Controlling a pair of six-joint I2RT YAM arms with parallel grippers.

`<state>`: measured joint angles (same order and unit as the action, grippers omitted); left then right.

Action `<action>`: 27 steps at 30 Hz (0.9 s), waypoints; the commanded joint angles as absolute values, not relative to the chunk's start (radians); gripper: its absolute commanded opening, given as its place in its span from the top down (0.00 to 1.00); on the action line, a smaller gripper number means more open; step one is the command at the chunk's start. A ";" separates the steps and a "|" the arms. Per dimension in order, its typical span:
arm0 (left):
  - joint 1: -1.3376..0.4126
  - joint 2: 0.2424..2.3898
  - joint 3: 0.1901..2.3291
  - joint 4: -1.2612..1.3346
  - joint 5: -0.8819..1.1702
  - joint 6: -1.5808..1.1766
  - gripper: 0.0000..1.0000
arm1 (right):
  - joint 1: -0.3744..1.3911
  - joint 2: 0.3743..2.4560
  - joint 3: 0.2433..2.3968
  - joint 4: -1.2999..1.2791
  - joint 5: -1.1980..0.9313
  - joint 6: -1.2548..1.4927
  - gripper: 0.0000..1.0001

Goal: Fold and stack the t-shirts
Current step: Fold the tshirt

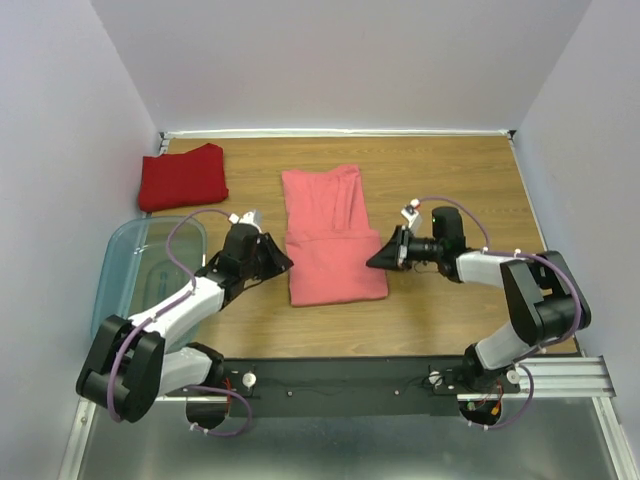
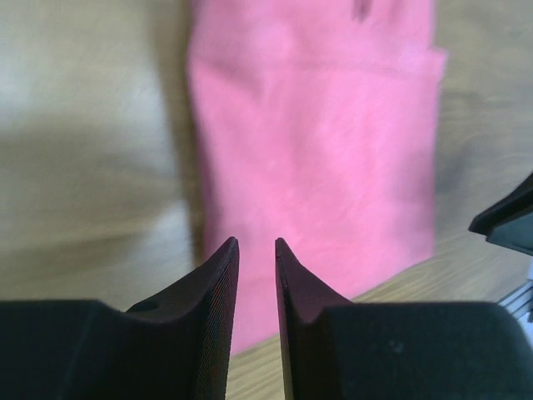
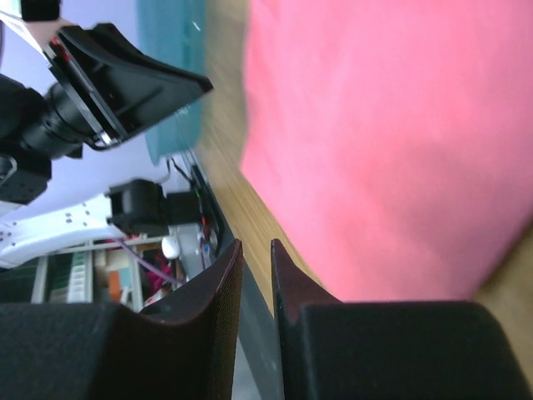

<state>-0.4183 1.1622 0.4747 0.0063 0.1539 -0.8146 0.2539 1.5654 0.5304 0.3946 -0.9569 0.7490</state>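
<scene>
The salmon-pink t-shirt (image 1: pixel 330 235) lies flat mid-table, folded into a long narrow strip, with its near part doubled over. It also shows in the left wrist view (image 2: pixel 316 125) and the right wrist view (image 3: pixel 391 125). The deep red t-shirt (image 1: pixel 182 177) lies folded at the back left. My left gripper (image 1: pixel 285 262) (image 2: pixel 256 242) hovers just off the pink shirt's left edge. Its jaws are almost together and hold nothing. My right gripper (image 1: pixel 375 260) (image 3: pixel 256 242) hovers just off the right edge, near the shirt's front corner. Its jaws are also almost together and empty.
A clear bluish plastic bin (image 1: pixel 130 270) stands at the left edge beside the left arm. White walls close the table at the back and both sides. The arms' base rail (image 1: pixel 350 385) runs along the near edge.
</scene>
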 commanded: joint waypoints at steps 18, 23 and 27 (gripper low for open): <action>-0.299 1.767 0.842 0.163 0.127 -0.724 0.71 | 0.158 2.095 0.887 0.515 -0.798 0.765 0.73; -0.296 1.637 0.848 0.098 0.101 -0.681 0.48 | 0.156 1.924 0.844 0.458 -0.792 0.720 0.66; -0.310 1.505 0.839 0.025 0.043 -0.652 0.35 | 0.172 1.781 0.867 0.154 -0.677 0.565 0.55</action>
